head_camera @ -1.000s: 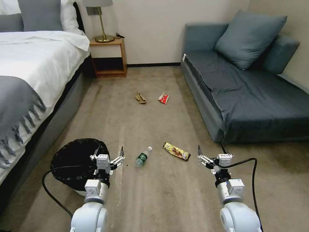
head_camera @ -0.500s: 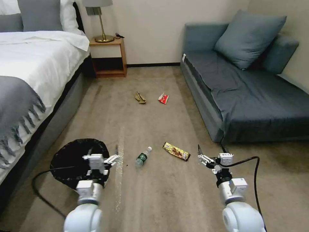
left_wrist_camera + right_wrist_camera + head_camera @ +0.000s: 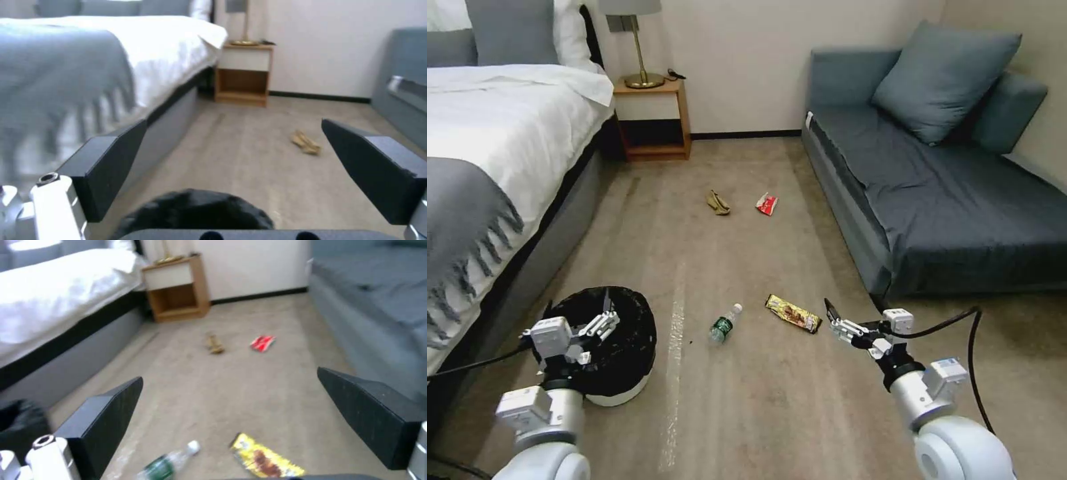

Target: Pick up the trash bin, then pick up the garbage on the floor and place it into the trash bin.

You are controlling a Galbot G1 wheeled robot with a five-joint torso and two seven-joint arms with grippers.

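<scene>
The task has barely begun, judging by how things lie: the trash bin [image 3: 602, 343] sits on the carpet beside the bed [image 3: 500, 153], not lifted, and all four bits of garbage lie loose on the floor. The left gripper [image 3: 575, 325] hovers over the bin's bed-side rim with its fingers spread apart and nothing between them; from the left wrist view the black bag's crinkled edge [image 3: 195, 210] sits low between the open fingers. The right gripper [image 3: 860, 319] hangs open and empty on the far side of the litter from the bin, close to the sofa's [image 3: 947, 193] front corner. Nearest the bin lies the clear bottle [image 3: 724, 323] with its green label, and just beyond that the gold-brown wrapper [image 3: 792, 313]. Well farther from the bin, toward the nightstand [image 3: 650, 117], lie the tan scrap [image 3: 718, 203] and the red-and-white wrapper [image 3: 766, 203], side by side but apart. So the bin pickup and all four drops remain. The floor is short beige carpet with a pale streak running past the bin; a brass lamp [image 3: 639, 47] stands on the nightstand against the plain wall.
</scene>
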